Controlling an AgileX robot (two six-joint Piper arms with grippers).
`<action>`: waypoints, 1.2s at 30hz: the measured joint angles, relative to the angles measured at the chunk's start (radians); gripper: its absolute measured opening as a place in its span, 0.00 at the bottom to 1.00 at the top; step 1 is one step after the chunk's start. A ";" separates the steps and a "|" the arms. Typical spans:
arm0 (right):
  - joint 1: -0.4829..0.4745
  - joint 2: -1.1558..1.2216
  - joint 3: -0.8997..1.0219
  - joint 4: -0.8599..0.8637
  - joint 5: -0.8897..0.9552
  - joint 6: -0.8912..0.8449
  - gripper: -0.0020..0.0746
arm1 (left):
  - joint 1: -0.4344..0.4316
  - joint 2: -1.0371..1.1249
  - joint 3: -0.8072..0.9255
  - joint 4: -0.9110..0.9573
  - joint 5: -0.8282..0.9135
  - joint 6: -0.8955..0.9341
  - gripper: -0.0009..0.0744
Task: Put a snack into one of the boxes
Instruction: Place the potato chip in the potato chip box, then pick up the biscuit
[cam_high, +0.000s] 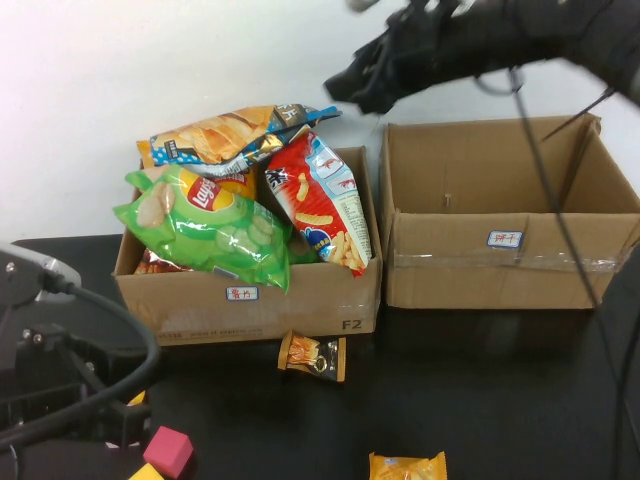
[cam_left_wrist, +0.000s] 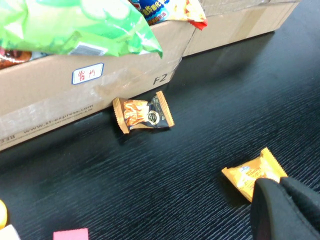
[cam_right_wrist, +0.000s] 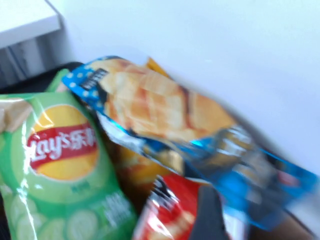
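Above the full box's (cam_high: 250, 300) blue chip bag (cam_high: 235, 135), right tool (cam_high: 355, 85), grip unclear; left tool (cam_left_wrist: 287, 210) high, empty.

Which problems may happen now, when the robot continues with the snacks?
The left box is overfull: the blue bag lies on top, so the right claw hovering near it could knock it out. The red bag hangs over the rim. The left claw is parked high; reaching for the brown snack could bump that box.
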 joint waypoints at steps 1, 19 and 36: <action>-0.002 -0.024 0.000 -0.050 0.016 0.045 0.63 | 0.000 0.000 0.000 -0.003 0.000 0.002 0.01; -0.007 -0.841 0.516 -0.791 0.085 0.405 0.61 | -0.104 0.051 -0.020 -0.096 0.156 0.025 0.01; -0.009 -1.116 0.966 -0.886 0.329 0.779 0.61 | -0.662 0.492 -0.164 0.269 -0.367 -0.016 0.36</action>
